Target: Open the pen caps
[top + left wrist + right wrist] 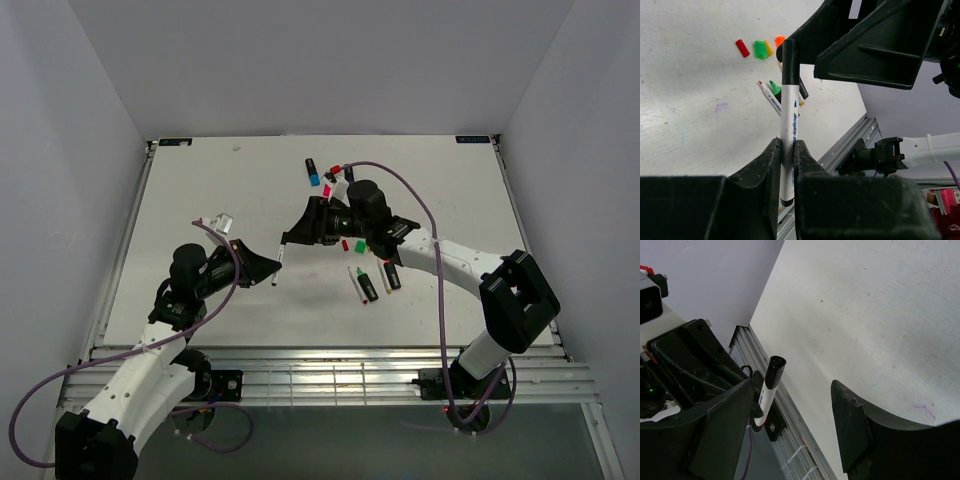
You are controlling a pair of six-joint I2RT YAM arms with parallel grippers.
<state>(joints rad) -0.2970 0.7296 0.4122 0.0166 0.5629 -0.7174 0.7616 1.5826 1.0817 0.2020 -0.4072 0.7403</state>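
A robot lab cell is shown. A white table (pixel 200 290) is enclosed by plain white walls (pixel 60 150) beyond and beside the left gripper (pixel 274 274). At the table's near edge, arms (pixel 150 370) are bolted to aluminium rails (pixel 330 380), and purple cables (pixel 441 300) are trailed.

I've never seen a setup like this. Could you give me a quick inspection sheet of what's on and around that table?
Surface: white table, faint pen marks.
Job's things: black cap on the white pen; red cap and green cap lie loose.
Clutter: green-tipped marker and others lie loose.
Hands: left hand shut on the white pen; right hand open, facing the capped end.
Cables: purple cable arcs over the table.
Surroundings: white walls; metal rail at the near edge.
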